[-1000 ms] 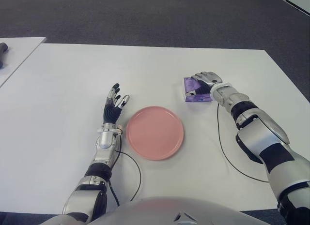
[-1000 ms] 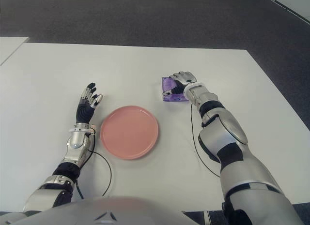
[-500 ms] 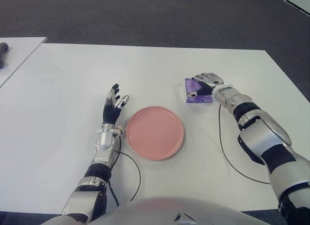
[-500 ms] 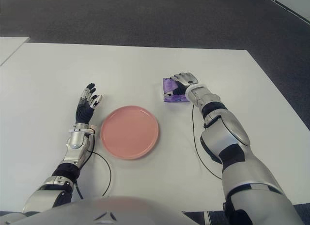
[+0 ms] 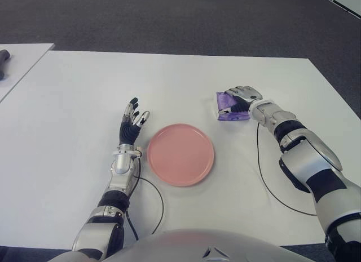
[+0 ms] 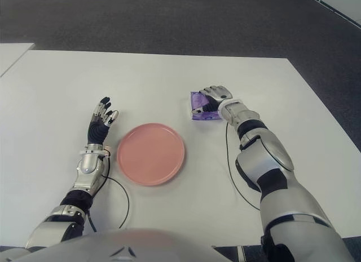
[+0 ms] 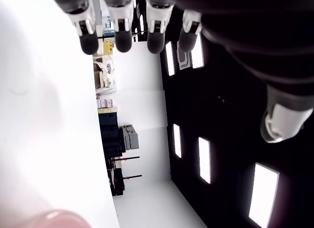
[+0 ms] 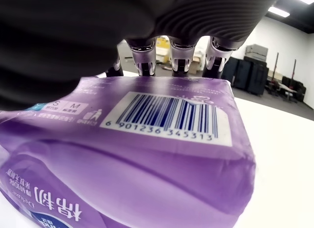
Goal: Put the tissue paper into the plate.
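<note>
The tissue paper is a purple plastic pack (image 5: pixel 225 109) lying on the white table (image 5: pixel 79 93), to the right of and a little beyond the pink plate (image 5: pixel 180 154). My right hand (image 5: pixel 243 98) lies over the pack's right side. In the right wrist view the fingertips (image 8: pixel 181 55) curl over the far edge of the pack (image 8: pixel 147 154), whose barcode faces up. The plate holds nothing. My left hand (image 5: pixel 132 121) shows just left of the plate, fingers (image 7: pixel 122 37) straight and spread, holding nothing.
A black cable (image 5: pixel 264 180) loops on the table beside my right forearm, another (image 5: pixel 156 194) by my left arm. A second white table (image 5: pixel 25 52) stands at the far left with a dark object (image 5: pixel 3 58) on it. Dark carpet lies beyond.
My right hand and the purple pack under it have shifted slightly to the right. The left hand and the plate have stayed put.
</note>
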`<move>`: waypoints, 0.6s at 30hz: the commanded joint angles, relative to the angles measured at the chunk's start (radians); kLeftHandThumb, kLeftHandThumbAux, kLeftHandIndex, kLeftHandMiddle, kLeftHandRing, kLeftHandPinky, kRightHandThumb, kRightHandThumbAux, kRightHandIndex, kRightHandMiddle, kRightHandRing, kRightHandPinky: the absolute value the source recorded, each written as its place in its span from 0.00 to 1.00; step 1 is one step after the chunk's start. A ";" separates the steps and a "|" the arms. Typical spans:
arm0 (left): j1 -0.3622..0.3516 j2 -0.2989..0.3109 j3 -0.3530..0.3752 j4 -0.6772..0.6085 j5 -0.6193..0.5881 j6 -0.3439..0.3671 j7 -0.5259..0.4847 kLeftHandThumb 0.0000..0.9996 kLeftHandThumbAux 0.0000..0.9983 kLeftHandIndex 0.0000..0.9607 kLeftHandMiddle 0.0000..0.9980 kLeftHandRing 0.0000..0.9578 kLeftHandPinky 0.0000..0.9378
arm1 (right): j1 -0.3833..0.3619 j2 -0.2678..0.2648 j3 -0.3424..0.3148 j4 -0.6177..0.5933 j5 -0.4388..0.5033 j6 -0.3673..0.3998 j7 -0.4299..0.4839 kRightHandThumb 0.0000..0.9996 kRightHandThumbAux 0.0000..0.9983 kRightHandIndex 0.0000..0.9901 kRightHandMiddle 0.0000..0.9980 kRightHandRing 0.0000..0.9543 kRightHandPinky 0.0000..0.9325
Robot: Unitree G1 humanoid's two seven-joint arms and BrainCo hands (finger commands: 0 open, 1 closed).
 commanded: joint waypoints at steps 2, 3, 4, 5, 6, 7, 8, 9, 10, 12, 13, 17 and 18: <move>0.029 0.004 0.001 0.005 -0.010 0.011 -0.018 0.00 0.48 0.00 0.00 0.00 0.00 | 0.122 0.013 0.020 0.027 -0.020 -0.019 0.033 0.25 0.32 0.00 0.00 0.00 0.00; 0.029 0.004 0.001 0.005 -0.012 0.012 -0.019 0.00 0.48 0.00 0.00 0.00 0.00 | 0.124 0.014 0.017 0.027 -0.018 -0.021 0.029 0.25 0.33 0.00 0.00 0.00 0.00; 0.029 0.004 0.002 0.005 -0.014 0.013 -0.021 0.00 0.48 0.00 0.00 0.00 0.00 | 0.128 0.014 0.014 0.026 -0.014 -0.023 0.023 0.25 0.34 0.00 0.00 0.00 0.00; 0.029 0.004 0.003 0.005 -0.015 0.013 -0.022 0.00 0.48 0.00 0.00 0.00 0.00 | 0.130 0.015 0.011 0.026 -0.012 -0.024 0.018 0.25 0.35 0.00 0.00 0.00 0.00; 0.030 0.004 0.003 0.004 -0.016 0.014 -0.023 0.00 0.48 0.00 0.00 0.00 0.00 | 0.135 0.016 0.002 0.025 -0.002 -0.028 0.004 0.25 0.36 0.00 0.00 0.00 0.00; 0.031 0.003 0.004 0.003 -0.016 0.014 -0.023 0.00 0.49 0.00 0.00 0.00 0.00 | 0.139 0.017 -0.005 0.025 0.005 -0.030 -0.006 0.25 0.36 0.00 0.00 0.00 0.00; 0.032 0.003 0.004 0.002 -0.014 0.015 -0.022 0.00 0.49 0.00 0.00 0.00 0.00 | 0.145 0.018 -0.015 0.023 0.015 -0.034 -0.021 0.24 0.36 0.00 0.00 0.00 0.00; 0.033 0.003 0.004 0.000 -0.013 0.016 -0.021 0.00 0.49 0.00 0.00 0.00 0.00 | 0.150 0.019 -0.023 0.023 0.022 -0.037 -0.031 0.23 0.36 0.00 0.00 0.00 0.00; 0.034 0.004 0.003 -0.001 -0.011 0.018 -0.018 0.00 0.49 0.00 0.00 0.00 0.00 | 0.152 0.020 -0.034 0.022 0.031 -0.041 -0.041 0.23 0.36 0.00 0.00 0.00 0.00; 0.036 0.004 0.002 -0.004 -0.006 0.020 -0.014 0.00 0.50 0.00 0.00 0.00 0.00 | 0.154 0.022 -0.052 0.020 0.047 -0.045 -0.054 0.22 0.34 0.00 0.00 0.00 0.00; 0.037 0.005 0.002 -0.006 -0.004 0.022 -0.012 0.00 0.50 0.00 0.00 0.00 0.00 | 0.154 0.023 -0.059 0.020 0.054 -0.047 -0.059 0.22 0.34 0.00 0.00 0.00 0.00; 0.040 0.005 0.001 -0.013 0.002 0.029 -0.007 0.00 0.50 0.00 0.00 0.00 0.00 | 0.151 0.028 -0.110 0.015 0.101 -0.054 -0.072 0.23 0.32 0.00 0.00 0.00 0.00; 0.040 0.005 0.001 -0.014 0.004 0.031 -0.005 0.00 0.50 0.00 0.00 0.00 0.00 | 0.153 0.030 -0.126 0.015 0.117 -0.057 -0.068 0.24 0.32 0.00 0.00 0.00 0.00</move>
